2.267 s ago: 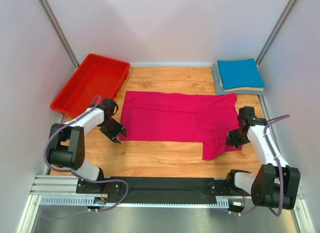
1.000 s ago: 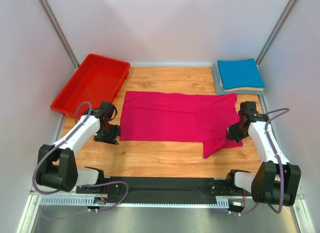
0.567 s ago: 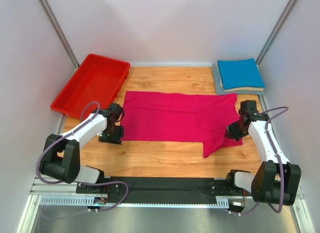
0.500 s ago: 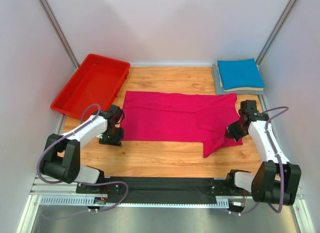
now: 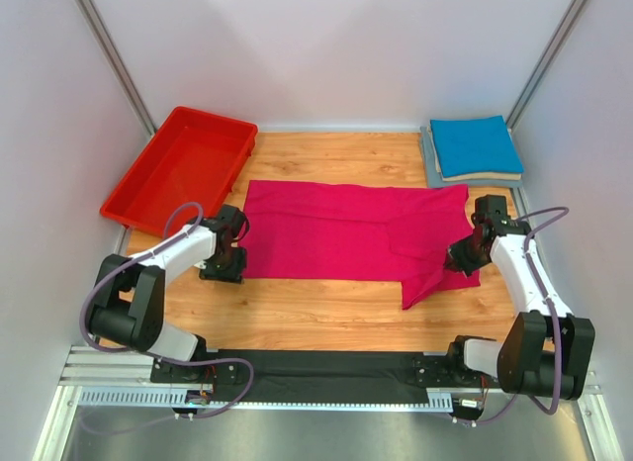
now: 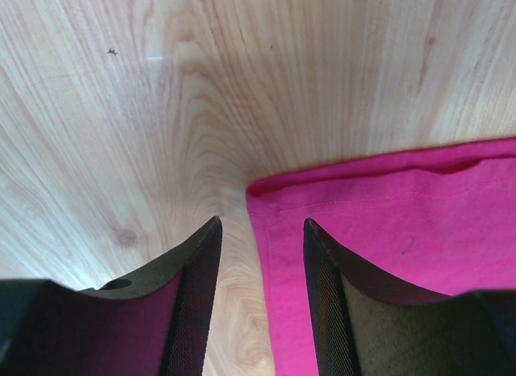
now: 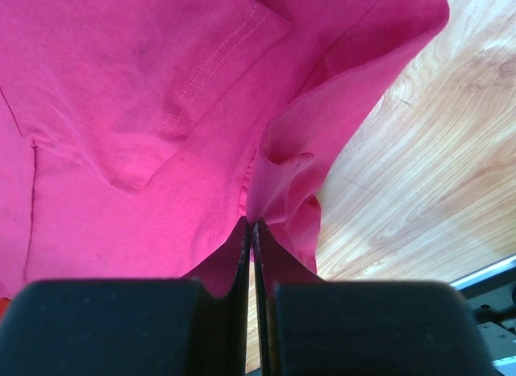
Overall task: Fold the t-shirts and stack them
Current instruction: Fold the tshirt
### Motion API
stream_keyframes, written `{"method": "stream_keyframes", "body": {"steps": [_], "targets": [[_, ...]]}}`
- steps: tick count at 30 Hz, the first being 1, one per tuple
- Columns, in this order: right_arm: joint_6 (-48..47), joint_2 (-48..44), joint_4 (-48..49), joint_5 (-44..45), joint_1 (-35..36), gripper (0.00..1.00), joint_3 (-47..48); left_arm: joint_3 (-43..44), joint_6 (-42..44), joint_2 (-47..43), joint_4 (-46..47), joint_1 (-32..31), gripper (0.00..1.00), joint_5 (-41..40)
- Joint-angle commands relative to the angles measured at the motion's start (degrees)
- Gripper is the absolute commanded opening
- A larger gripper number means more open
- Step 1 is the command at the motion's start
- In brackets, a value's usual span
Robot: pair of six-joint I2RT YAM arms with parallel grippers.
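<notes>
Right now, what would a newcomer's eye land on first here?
The big magenta t-shirt lies spread across the middle of the wooden table, rumpled at its right end. The right end effector is shut on a pinch of that rumpled edge, while the left end effector stands open over the shirt's near-left corner. A red bin sits back left; a folded blue t-shirt lies back right.

The big pink cloth t-shirt (image 5: 336, 233) lay in the middle of the wooden bench (image 5: 326, 313). The red plastic bin (image 5: 183, 169) sat behind it on the left. Behind it on the right, the folded blue cloth t-shirt (image 5: 475, 144) lay in a pile above the folded grey cloth t-shirt (image 5: 429, 162).
</notes>
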Motion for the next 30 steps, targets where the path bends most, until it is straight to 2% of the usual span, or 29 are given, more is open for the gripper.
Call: {"method": "stream_keyframes", "body": {"steps": [1, 8, 11, 12, 14, 22, 30], "targets": [[-0.81, 0.69, 1.83, -0.34, 0.22, 0.00, 2.53, 2.05, 0.28, 1.92, -0.43, -0.06, 0.51, -1.03], [-1.78, -0.01, 0.16, 3.87, 0.13, 0.00, 3.68, 2.58, 1.60, 4.12, -2.28, -0.06, 0.43, -1.11], [-1.87, -1.07, -1.24, 5.19, 0.13, 0.00, 4.29, 2.14, 2.48, 3.42, -1.40, -0.06, 0.30, -1.82], [-1.87, -1.33, -1.77, 5.72, 0.13, 0.00, 4.64, 2.14, 2.92, 3.24, -1.23, -0.06, 0.17, -1.90], [-2.13, -1.86, -4.13, 7.73, 0.13, 0.00, 6.13, 2.84, 4.06, 2.89, -2.18, -0.06, 0.01, -1.82], [-3.00, -5.11, -11.18, 16.52, 0.13, 0.00, 9.39, 7.23, 9.33, 1.48, -8.61, -0.06, 0.00, -2.26], [-5.46, -2.84, -5.73, 16.97, 0.13, 0.00, 13.42, 15.31, 14.51, 4.99, -11.95, 0.20, 0.00, -3.22]]}}
